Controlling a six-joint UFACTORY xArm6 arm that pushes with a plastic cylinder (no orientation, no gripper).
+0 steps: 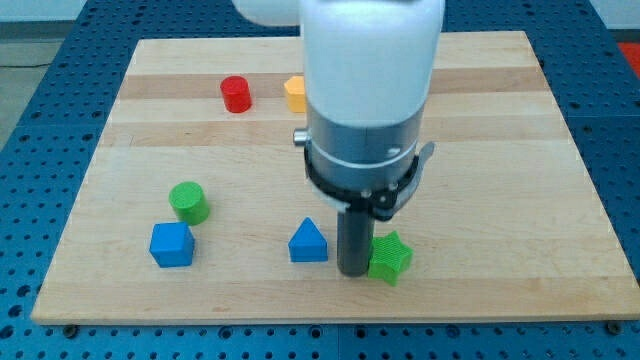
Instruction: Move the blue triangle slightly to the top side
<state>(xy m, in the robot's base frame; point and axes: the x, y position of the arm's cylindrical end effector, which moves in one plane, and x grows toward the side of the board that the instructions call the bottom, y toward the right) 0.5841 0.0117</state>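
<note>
The blue triangle (308, 242) lies on the wooden board (500, 150) near the view's bottom, a little left of centre. My tip (352, 271) is down at the board just right of the triangle and slightly below its level, with a small gap between them. A green star (389, 258) sits right against the tip's right side. The arm's white and grey body hides the board's upper middle.
A blue cube (171, 244) and a green cylinder (189, 202) sit at the lower left. A red cylinder (236, 94) stands at the upper left. A yellow-orange block (295, 92) is partly hidden behind the arm.
</note>
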